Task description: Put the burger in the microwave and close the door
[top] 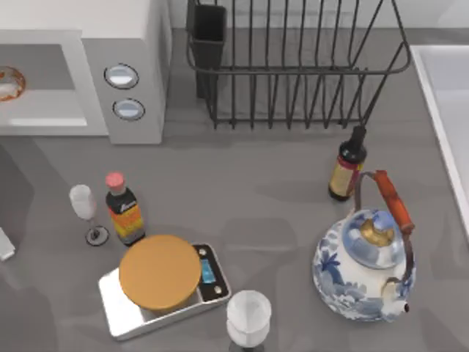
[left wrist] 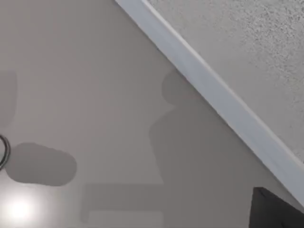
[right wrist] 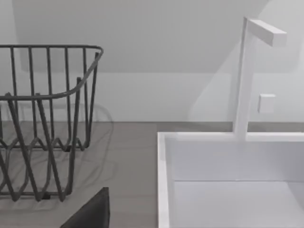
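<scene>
The white microwave point(top: 135, 44) stands at the back left, its cavity open to view. The burger point(top: 7, 82), small, orange-rimmed and pale in the middle, lies inside that cavity at the picture's left edge. The door is swung open. A white piece of it point(top: 4, 244) shows at the far left of the table. In the left wrist view its speckled mesh window point(left wrist: 247, 42) and white frame point(left wrist: 213, 95) run close by. A dark part of my left gripper point(left wrist: 278, 209) sits beside the door. A dark part of my right gripper point(right wrist: 90, 213) faces the sink.
A black wire dish rack point(top: 293, 66) stands at the back centre and a white sink point(top: 447, 110) at the right. In front are a wine glass point(top: 84, 209), a red-capped bottle point(top: 123, 209), a scale with an orange disc point(top: 160, 271), another wine glass point(top: 248, 317), a dark bottle point(top: 346, 170) and a teapot point(top: 366, 268).
</scene>
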